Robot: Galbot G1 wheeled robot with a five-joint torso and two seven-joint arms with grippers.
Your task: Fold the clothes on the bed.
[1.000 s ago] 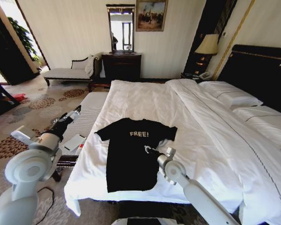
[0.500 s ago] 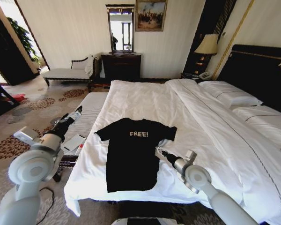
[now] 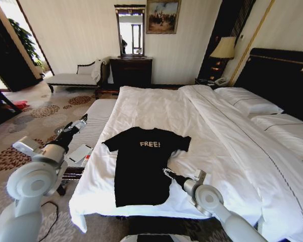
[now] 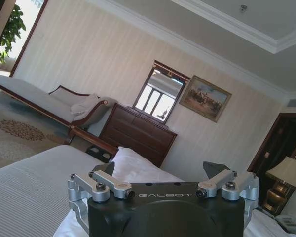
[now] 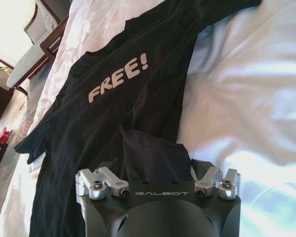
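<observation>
- Black T-shirt (image 3: pixel 141 166) lies flat on the bed (image 3: pixel 217 131), chest side up with the "FREE!" lettering readable, both short sleeves spread out to the sides, hem toward the foot edge nearest me.
- No fold is visible yet: body full length, neither sleeve turned in. I judge the task barely started, with every fold left to do.
- My right claw (image 3: pixel 166 172) sits low at the shirt's right side seam, roughly mid-body. The lettering is ahead of the claw and off to its far side; the white sheet (image 5: pixel 246 98) is directly on its other side.
- In the right wrist view a ridge of black cloth (image 5: pixel 153 153) rises between the finger linkages just ahead of the claw. It looks like the shirt edge; the claw is still open, not clamped on it.
- My left claw (image 3: pixel 83 120) is well apart from the shirt, held out over the pale striped bench (image 3: pixel 93 128) beside the bed, idle. In the left wrist view its fingers (image 4: pixel 214 170) stand spread, nothing between them.
- Remaining, by my estimate: both sleeves or sides inward, then the length halved.
</observation>
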